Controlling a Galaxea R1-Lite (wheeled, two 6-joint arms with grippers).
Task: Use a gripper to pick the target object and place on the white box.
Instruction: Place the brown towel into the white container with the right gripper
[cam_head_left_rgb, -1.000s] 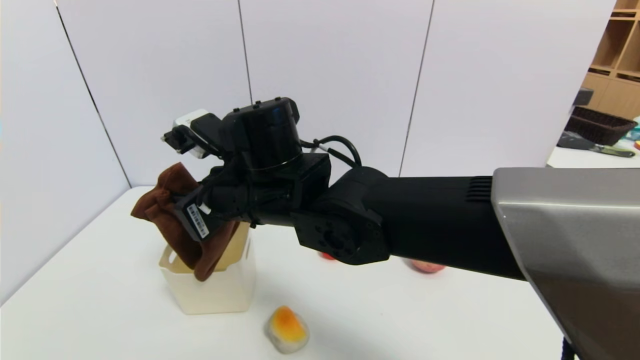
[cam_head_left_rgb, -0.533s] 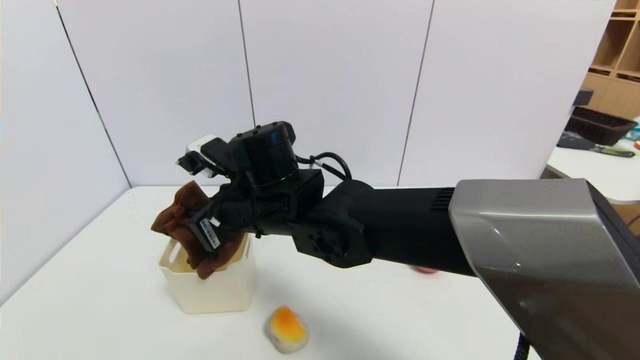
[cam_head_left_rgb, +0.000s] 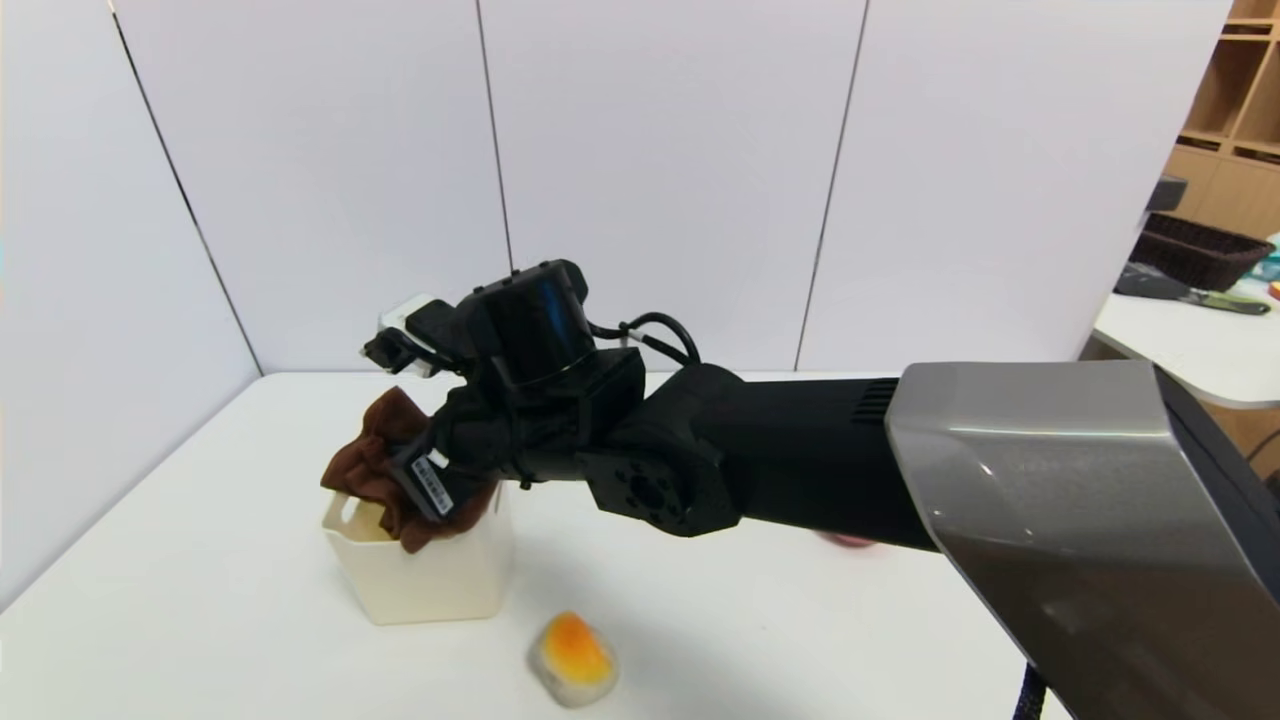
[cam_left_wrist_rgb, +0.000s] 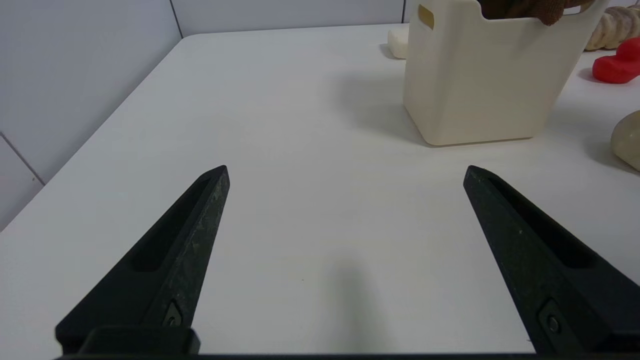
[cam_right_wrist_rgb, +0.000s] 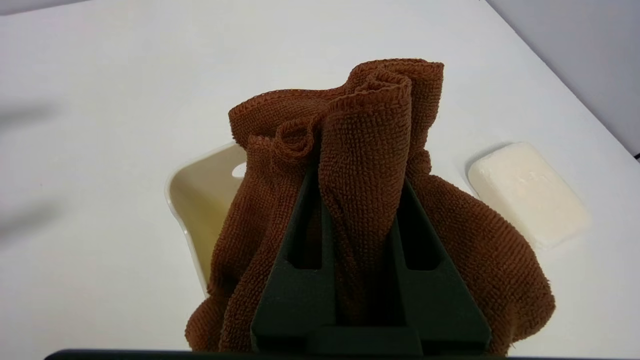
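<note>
While our right gripper (cam_right_wrist_rgb: 361, 190) pinches the towel (cam_right_wrist_rgb: 370, 165) over the box (cam_head_left_rgb: 420, 580), our left gripper (cam_left_wrist_rgb: 345, 175) hangs spread near the table (cam_left_wrist_rgb: 280, 150).

White box (cam_head_left_rgb: 420, 580) opening blocked by towel (cam_head_left_rgb: 375, 470); soap block (cam_right_wrist_rgb: 527, 192) just beside.
</note>
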